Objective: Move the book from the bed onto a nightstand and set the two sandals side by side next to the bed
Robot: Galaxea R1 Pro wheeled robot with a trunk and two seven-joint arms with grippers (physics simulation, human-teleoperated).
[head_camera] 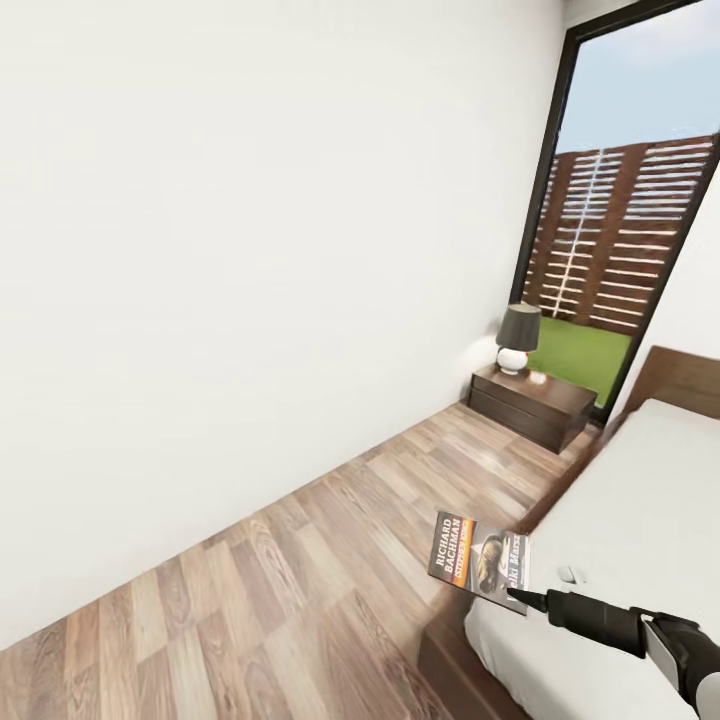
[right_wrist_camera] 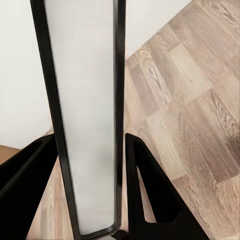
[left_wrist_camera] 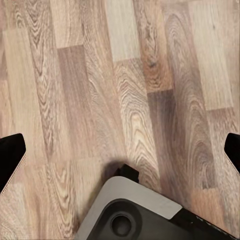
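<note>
My right gripper [head_camera: 520, 597] is shut on the book [head_camera: 480, 560], a thin paperback with a dark cover, an orange band and white lettering. I hold it by its corner, in the air over the near side edge of the bed [head_camera: 640, 520]. In the right wrist view the book [right_wrist_camera: 85, 100] stands edge-on between the two black fingers [right_wrist_camera: 150, 195]. The nightstand [head_camera: 530, 405], dark brown with drawers, stands farther along the wall by the headboard. My left gripper [left_wrist_camera: 120, 150] hangs open over bare floor. The sandals are out of view.
A dark-shaded lamp with a white base [head_camera: 517, 338] stands on the nightstand. A tall glass door [head_camera: 620, 200] behind it looks onto grass and a slatted fence. Wood floor [head_camera: 300, 580] runs between the white wall and the bed. My base [left_wrist_camera: 130, 215] sits under the left gripper.
</note>
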